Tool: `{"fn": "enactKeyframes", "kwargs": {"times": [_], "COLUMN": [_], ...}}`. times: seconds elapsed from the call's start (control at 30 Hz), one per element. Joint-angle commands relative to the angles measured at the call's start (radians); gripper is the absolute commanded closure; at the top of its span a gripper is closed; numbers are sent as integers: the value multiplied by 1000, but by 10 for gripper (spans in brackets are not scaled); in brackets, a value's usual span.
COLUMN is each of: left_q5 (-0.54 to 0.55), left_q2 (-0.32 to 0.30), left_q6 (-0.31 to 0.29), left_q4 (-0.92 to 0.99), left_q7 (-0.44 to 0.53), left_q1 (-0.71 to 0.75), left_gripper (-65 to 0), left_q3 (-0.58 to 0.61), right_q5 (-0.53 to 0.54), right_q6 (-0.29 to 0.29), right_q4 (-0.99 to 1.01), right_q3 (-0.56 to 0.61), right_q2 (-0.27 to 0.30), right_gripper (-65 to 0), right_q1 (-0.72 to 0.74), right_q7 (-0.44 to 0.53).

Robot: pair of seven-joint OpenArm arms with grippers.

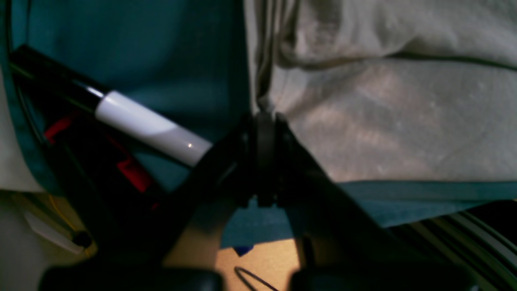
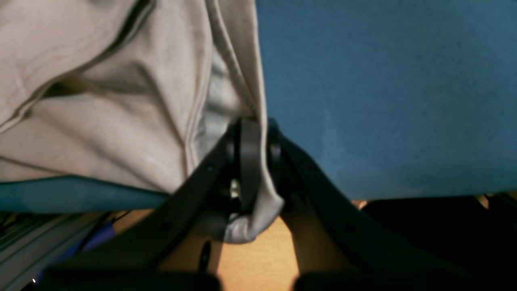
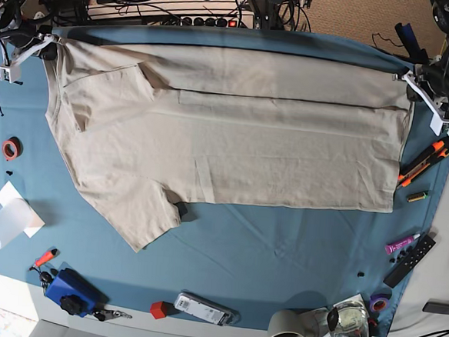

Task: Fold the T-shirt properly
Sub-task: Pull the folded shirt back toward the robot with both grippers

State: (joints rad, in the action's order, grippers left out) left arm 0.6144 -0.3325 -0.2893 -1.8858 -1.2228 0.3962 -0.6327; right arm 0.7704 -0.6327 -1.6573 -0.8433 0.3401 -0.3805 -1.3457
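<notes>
The beige T-shirt [image 3: 234,146] lies spread across the blue-teal table cloth [image 3: 280,257], its far edge pulled taut between both grippers. One sleeve [image 3: 137,212] points toward the near left. My left gripper [image 3: 407,75] sits at the far right corner; the left wrist view shows the left gripper [image 1: 265,117] shut on a gathered edge of the T-shirt [image 1: 387,121]. My right gripper [image 3: 49,48] is at the far left corner; in the right wrist view the right gripper [image 2: 252,123] is shut on the T-shirt [image 2: 101,121], with pinched fabric bulging out behind the jaws.
Left of the shirt are a red tape roll [image 3: 10,148] and a clear cup [image 3: 3,226]. Along the near edge lie a blue device [image 3: 73,289], a remote [image 3: 203,308] and a grey roll [image 3: 290,331]. An orange cutter [image 3: 424,163] and a black remote [image 3: 411,261] lie right.
</notes>
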Motion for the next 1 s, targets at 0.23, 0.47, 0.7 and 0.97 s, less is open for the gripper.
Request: {"fn": "enactKeyframes", "kwargs": {"times": [0.23,0.47,0.7,0.97], "left_q5": [8,8,6,-35], "left_q2": [-17,-17,-17,-17], "left_q6": [0,0,0,0], "left_q4": [-17,-21,-128,-241], "left_q7": [18,18,18,45], "left_q1": [0,0,0,6], "left_gripper": [-48,-222,-222,-222], "left_q3": [-11,-11,-11,-12], "right_q5": [123,139,206,339], "right_q6": [-26,-24,-25,-49], "right_q4": [-18,-18,-18,-18], "right_q3": [-10,-10,-51,-220], "right_q2": [23,24,23,23], "right_gripper": [-6,-161,-161,-161], "right_q1": [-2,-2,10,85], "right_q7": [-51,-51,-51,-51]}}
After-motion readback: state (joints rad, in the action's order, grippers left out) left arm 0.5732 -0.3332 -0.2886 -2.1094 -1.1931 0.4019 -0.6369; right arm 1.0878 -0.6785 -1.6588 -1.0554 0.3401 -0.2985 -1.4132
